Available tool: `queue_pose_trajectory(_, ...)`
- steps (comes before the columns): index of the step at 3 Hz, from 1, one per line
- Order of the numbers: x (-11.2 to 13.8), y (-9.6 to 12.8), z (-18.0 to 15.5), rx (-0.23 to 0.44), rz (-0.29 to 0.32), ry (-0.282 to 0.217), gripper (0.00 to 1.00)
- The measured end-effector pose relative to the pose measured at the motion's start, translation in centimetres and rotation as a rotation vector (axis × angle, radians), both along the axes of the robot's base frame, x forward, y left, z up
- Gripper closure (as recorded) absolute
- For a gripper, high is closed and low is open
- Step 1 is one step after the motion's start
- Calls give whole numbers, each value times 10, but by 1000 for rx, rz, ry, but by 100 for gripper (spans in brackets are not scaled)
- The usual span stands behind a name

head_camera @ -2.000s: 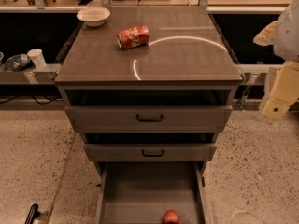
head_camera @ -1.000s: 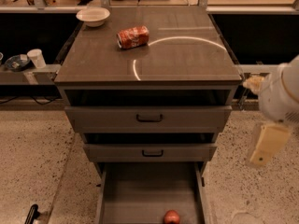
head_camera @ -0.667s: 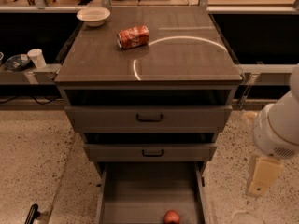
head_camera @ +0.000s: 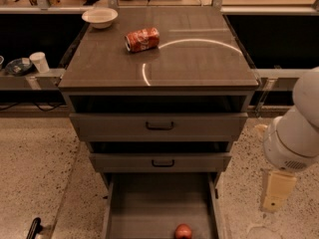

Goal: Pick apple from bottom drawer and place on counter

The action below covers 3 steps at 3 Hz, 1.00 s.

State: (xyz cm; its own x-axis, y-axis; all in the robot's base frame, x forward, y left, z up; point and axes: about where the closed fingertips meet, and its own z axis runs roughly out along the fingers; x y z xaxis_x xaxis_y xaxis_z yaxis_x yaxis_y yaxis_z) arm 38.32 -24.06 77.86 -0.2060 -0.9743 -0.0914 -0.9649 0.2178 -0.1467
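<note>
Pincer point(head_camera: 273, 192) beside bottom drawer point(head_camera: 149, 208), open from above; upper drawers point(head_camera: 199, 127) behind

Drawers: I count three, the top drawer point(head_camera: 159, 126), the middle drawer point(head_camera: 160, 162) and the bottom drawer point(head_camera: 149, 208).
Apples: one apple point(head_camera: 183, 231).
Cans: one can point(head_camera: 142, 39).
Bowls: two, a white bowl point(head_camera: 99, 17) and a dark bowl point(head_camera: 19, 66).
Cups: one cup point(head_camera: 39, 61).
Counters: one counter point(head_camera: 199, 63).
Grippers: one gripper point(head_camera: 275, 193), low to the right of my drawers.

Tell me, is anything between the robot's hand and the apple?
Only the right wall of the bottom drawer: the gripper hangs outside it, to its right. Nothing covers the apple from above.
</note>
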Motion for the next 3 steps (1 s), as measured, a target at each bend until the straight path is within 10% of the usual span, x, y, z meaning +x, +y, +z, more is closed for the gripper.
queue_pose_trajectory(3,61,-21,-193,-129,339,66,0)
